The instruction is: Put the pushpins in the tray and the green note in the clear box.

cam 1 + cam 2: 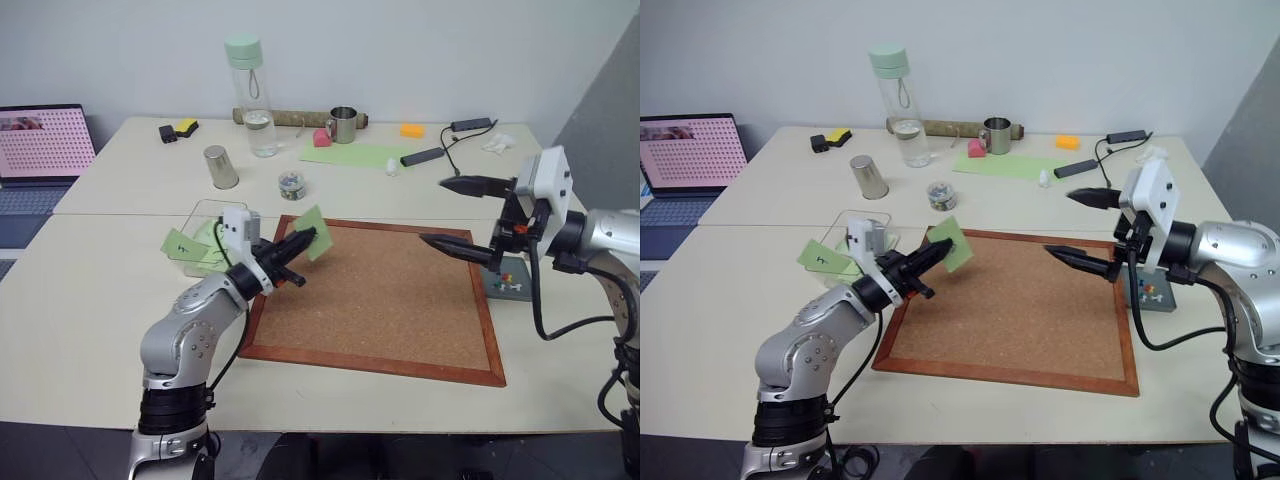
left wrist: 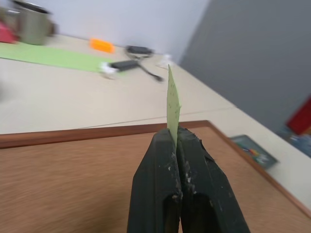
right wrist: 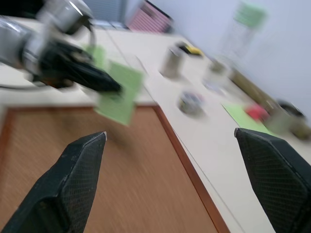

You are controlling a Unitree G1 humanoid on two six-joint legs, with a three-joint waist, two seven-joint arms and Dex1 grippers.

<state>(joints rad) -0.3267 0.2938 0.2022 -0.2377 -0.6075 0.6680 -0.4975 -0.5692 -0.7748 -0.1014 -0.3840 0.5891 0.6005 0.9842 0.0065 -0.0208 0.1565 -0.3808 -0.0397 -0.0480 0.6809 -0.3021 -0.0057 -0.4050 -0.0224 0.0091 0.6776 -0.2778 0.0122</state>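
1. The pushpins (image 1: 509, 281) are tiny specks of colour in the tray (image 1: 507, 287), which lies just off the right edge of the cork board (image 1: 385, 300); the right arm's cable crosses in front and their number cannot be made out.
2. The clear box (image 1: 200, 214) sits just off the cork board's far-left corner, partly hidden behind the left arm. A second green slip (image 1: 181, 245) leans at it; its mark is too small to read.
3. The left gripper (image 1: 305, 240) is clamped on the green note (image 1: 316, 229), held on edge above the cork board's left part. No writing on it can be made out.
4. The right gripper (image 1: 456, 212) hangs over the cork board's right edge, fingers spread wide and holding nothing.
5. Beyond the cork board's far edge stand a small round jar (image 1: 291, 184), a metal cup (image 1: 220, 166), a water bottle (image 1: 253, 97), a mug (image 1: 342, 124) and a long green sheet (image 1: 352, 154).
6. A laptop (image 1: 40, 150) far left of the board shows a pink dotted screen; nothing on it is legible.
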